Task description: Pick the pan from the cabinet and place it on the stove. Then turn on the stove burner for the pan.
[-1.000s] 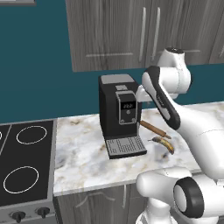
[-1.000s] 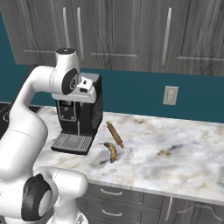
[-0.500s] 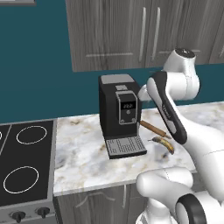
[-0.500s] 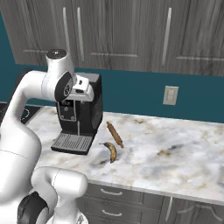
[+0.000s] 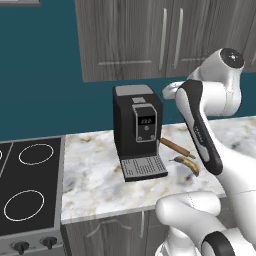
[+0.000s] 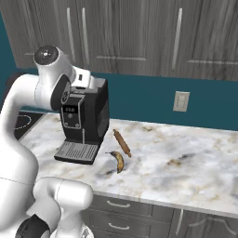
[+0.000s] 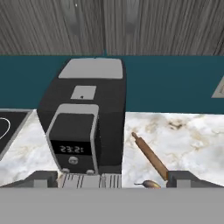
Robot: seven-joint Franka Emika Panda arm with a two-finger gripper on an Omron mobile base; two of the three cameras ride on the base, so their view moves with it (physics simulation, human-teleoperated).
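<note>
The gripper (image 7: 112, 178) hangs with its two dark fingertips (image 7: 43, 178) spread wide and nothing between them; just below and ahead of it stands the black coffee machine (image 7: 83, 127), its grey drip tray (image 7: 89, 180) lying between the tips and its small display facing the hand; toward the right-hand tip a wooden rolling pin (image 7: 150, 155) lies slantwise on the marble counter (image 7: 192, 140), with the end of a banana (image 7: 148, 183) just beside the pin's near end, whether touching I cannot tell; beyond the left-hand tip a corner of the stove (image 7: 8, 127) shows, black glass with part of a white ring.

In the left base view the stove (image 5: 30, 195) lies flat well off to the arm's left, past the coffee machine (image 5: 137, 130); the stove burner (image 5: 21, 205), its larger ring, is the nearer one, bare, with the small knobs (image 5: 34, 244) on the grey strip in front.

Farthest, above and behind the machine, the cabinet (image 5: 145, 37) hangs on the teal wall (image 5: 40, 75), its flat doors closed; what they hold cannot be told, nor where the pan is; a wall socket (image 6: 181, 101) sits further right.
</note>
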